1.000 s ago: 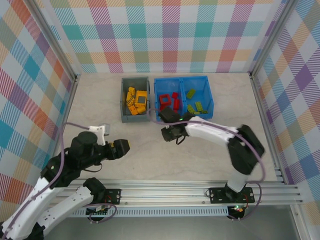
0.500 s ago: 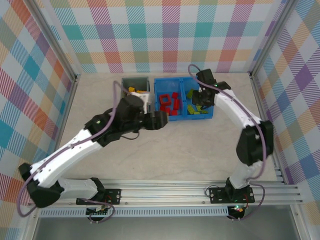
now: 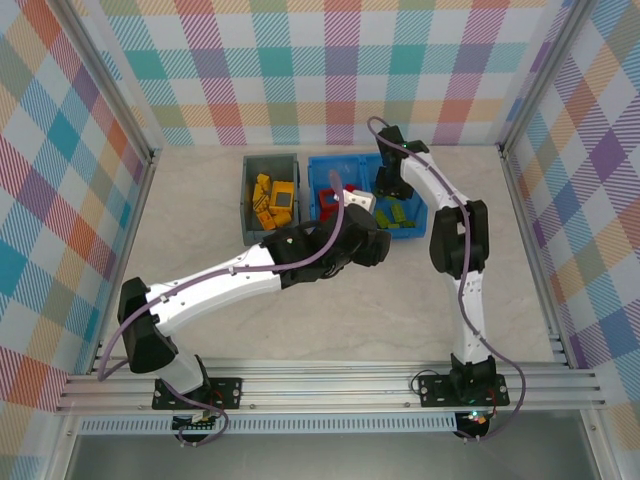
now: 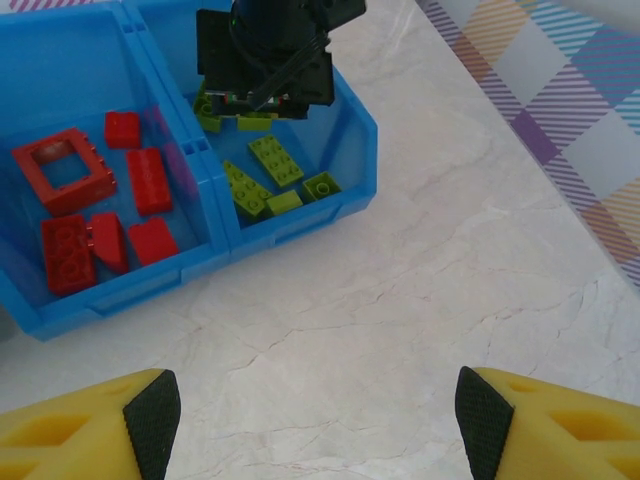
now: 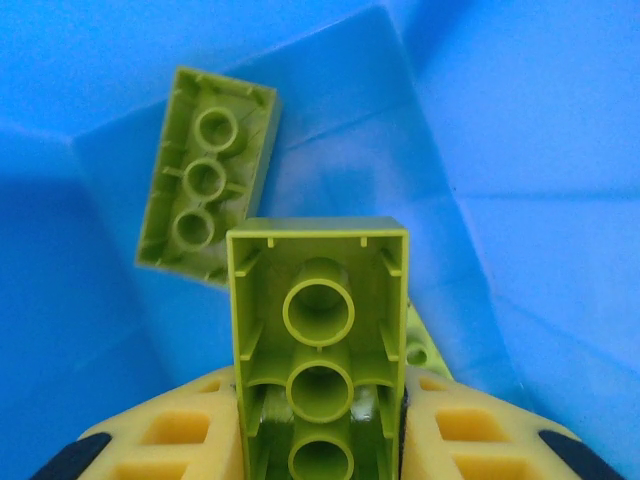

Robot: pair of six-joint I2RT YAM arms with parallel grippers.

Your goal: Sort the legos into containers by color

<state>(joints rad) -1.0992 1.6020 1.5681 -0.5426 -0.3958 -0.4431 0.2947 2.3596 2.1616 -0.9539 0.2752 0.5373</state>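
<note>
1. The right tool (image 5: pixel 320 425) clenched a glossy lime brick (image 5: pixel 320 300), its hollow, tubed underside showing, inside the smooth blue bin (image 5: pixel 480 120).
2. The left tool (image 4: pixel 320 415) hung released above the marbled worktop (image 4: pixel 420 280).
3. Studded red bricks (image 4: pixel 150 180) lay in the bin's 9 o'clock compartment.

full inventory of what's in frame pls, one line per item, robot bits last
grey bin: one, dark grey, far side of table
blue bin: one, bright blue, two compartments, right beside grey bin
yellow legos: several, count unclear, yellow-orange, in grey bin
red legos: six visible, red, one a square frame, blue bin compartment nearer grey bin
green legos: at least four loose, lime, other blue bin compartment
held lego: one, lime, between right claw's fingers
table: one, pale marbled
left claw: one, yellow fingers, open, over bare table in front of blue bin
right claw: one, yellow fingers, shut on held lego, down in green compartment
</note>
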